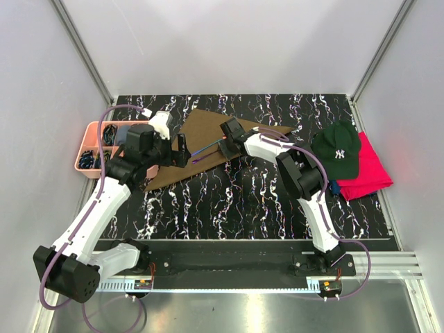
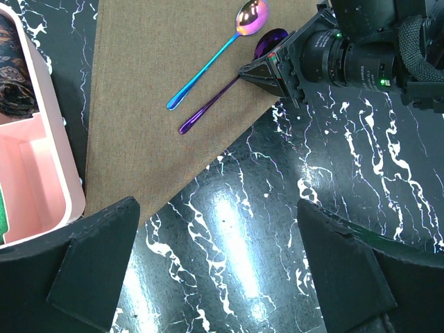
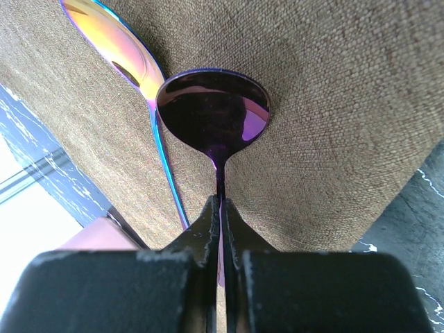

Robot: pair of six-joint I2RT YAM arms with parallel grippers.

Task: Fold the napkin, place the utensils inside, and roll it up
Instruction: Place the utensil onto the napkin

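The olive-brown napkin lies folded into a triangle on the marbled table. Two utensils rest side by side on it. One is a spoon with a pinkish bowl and blue handle. The other is a dark purple spoon. My right gripper is shut on the purple spoon's neck just behind the bowl, low over the napkin; it also shows in the left wrist view. The pink-bowled spoon lies free to its left. My left gripper hangs open over the left part of the napkin, holding nothing.
A pink bin with small items stands at the left, close to my left arm, its rim beside the napkin. A dark green cap lies on a red cloth at the right. Grey walls enclose the table.
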